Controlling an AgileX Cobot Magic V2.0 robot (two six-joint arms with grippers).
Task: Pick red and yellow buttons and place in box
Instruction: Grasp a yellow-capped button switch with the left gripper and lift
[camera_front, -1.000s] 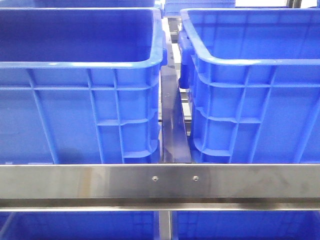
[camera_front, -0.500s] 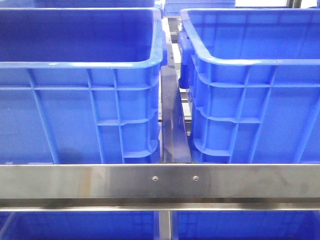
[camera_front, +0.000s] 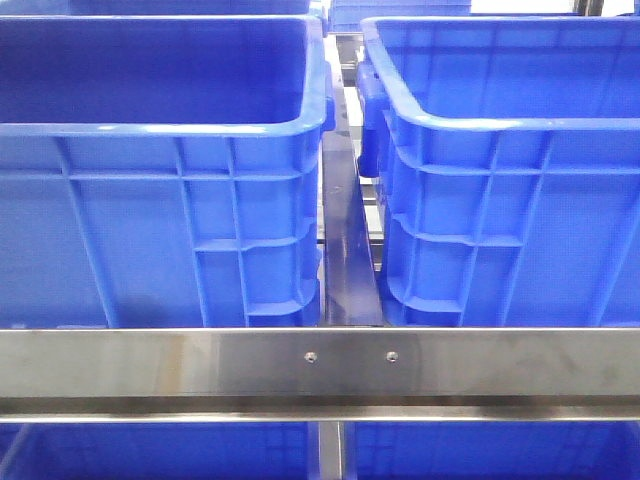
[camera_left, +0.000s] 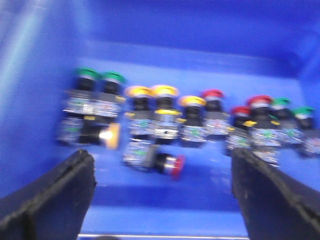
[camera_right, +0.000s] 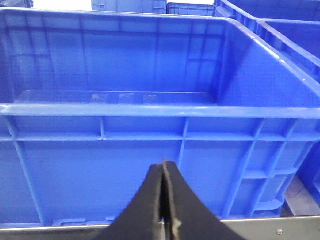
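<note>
Hovering wide open above the red button (camera_left: 172, 166) lying beside the yellow button (camera_left: 111, 135), the left pincer (camera_left: 160, 192) seemed poised to grasp, while the right pincer (camera_right: 164, 200) sat closed and empty before the box (camera_right: 150, 110).

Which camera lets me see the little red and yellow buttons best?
The left wrist view: yellow buttons and red buttons lie in a blue crate, beyond the open left claw, though blurred. The front and right wrist views show only crates, no buttons.
</note>
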